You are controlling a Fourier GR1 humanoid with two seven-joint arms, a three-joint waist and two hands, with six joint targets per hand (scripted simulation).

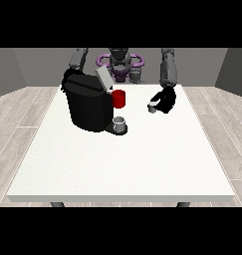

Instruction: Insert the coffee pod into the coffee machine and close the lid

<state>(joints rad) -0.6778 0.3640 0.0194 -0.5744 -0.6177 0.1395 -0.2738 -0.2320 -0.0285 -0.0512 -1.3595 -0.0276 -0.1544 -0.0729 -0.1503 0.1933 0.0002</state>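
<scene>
A: Nearest the camera?
B: Bare white table, flat and matte. Nothing on the front half.

A: Next back?
B: Small grey cup, round, on the drip base of the coffee machine. It sits under the spout to catch the pour. The machine is a black, boxy, smooth shell with its grey lid tilted up, so the pod slot looks reachable. A red cylinder is at its front, just above the cup.

A: Where's the pod?
B: Coffee pod is small, grey and stubby, right of the machine and well apart from it. It's at the tips of my hand at the view's right. My fingers curl down around it; looks like a pinch, and I judge it just lifted or about to lift.

A: Other hand?
B: The hand at the view's left is partly hidden behind the machine. Only the grey arm and part of the black hand show, so I can't tell its fingers.

A: Status?
B: Pod not inserted, lid not yet closed.
</scene>
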